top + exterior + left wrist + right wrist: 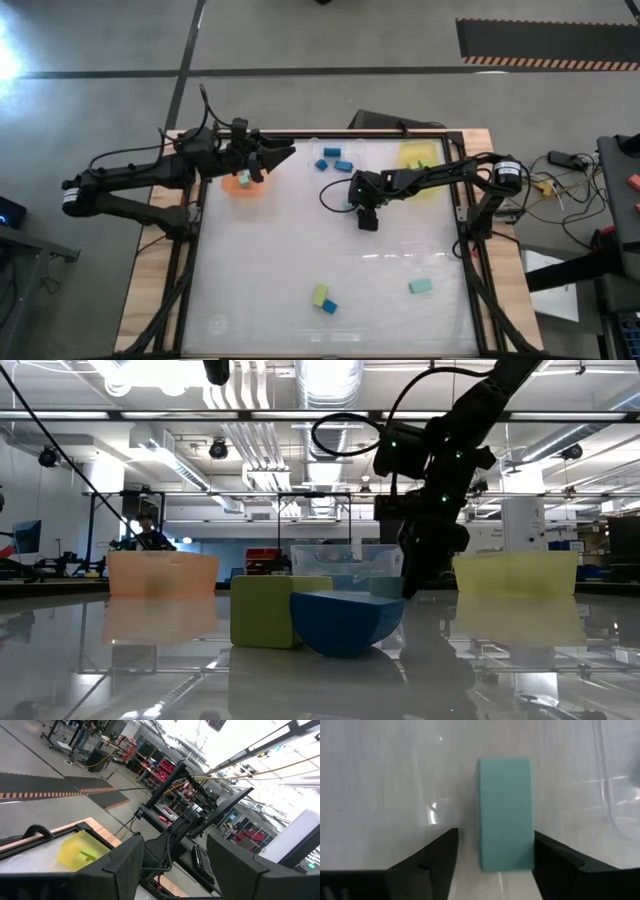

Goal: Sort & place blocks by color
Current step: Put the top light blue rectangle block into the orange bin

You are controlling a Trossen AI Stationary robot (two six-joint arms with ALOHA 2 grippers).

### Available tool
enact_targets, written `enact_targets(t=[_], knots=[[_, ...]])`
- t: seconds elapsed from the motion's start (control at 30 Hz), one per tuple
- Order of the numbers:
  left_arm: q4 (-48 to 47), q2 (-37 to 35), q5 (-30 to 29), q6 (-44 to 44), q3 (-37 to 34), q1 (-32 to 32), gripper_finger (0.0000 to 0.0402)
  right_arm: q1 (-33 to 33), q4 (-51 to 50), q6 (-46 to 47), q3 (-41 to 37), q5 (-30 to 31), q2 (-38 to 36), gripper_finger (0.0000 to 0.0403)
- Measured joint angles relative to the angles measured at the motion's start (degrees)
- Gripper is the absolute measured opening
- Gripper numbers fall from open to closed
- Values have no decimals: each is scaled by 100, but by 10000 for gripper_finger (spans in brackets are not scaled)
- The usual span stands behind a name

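At the table's left, the left hand (283, 154) hangs over the orange tray (243, 186), its fingers spread and empty. A pale teal block (243, 178) already lies in that tray, so the arm is probably parked there after a drop, or waiting its turn; its wrist view looks out at the room and takes in the yellow tray (80, 851) across the table.

Next along the far edge, several blue blocks (333, 161) sit together where the clear tray (345, 565) stands, which suggests blue is being collected there.

Near the middle of the table, the right hand (367, 219) is lowered onto the surface. Its wrist view shows a teal block (504, 812) standing between the two fingers (427, 857), one finger touching or nearly touching it and the other apart, so the hand is open around the block and not yet gripping. This looks like the start of a pick, with the orange tray the likely destination.

At the near edge, a green block (320, 294) and a blue block (329, 306) lie touching, and another teal one (420, 286) lies to their right, all unsorted.

At the far right, the yellow tray holds yellow-green pieces (418, 163).
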Motion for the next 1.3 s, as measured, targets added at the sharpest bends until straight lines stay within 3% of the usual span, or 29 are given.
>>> enact_targets(t=[0.27,0.7,0.93,1.13,1.3], knots=[[0,0,0,-3,0,0,201,4,-15,60,0,-117,-93,121],[-7,0,1,602,0,0,201,154,248,1607,-4,-1067,-1316,121],[-13,49,105,1490,0,-2,201,377,2098,2846,-4,-1072,-1979,121],[23,269,385,1624,0,-4,201,396,4365,4015,-2,-1049,-1931,121],[94,481,522,1608,13,-63,201,393,5661,4524,-4,-976,-1766,121]])
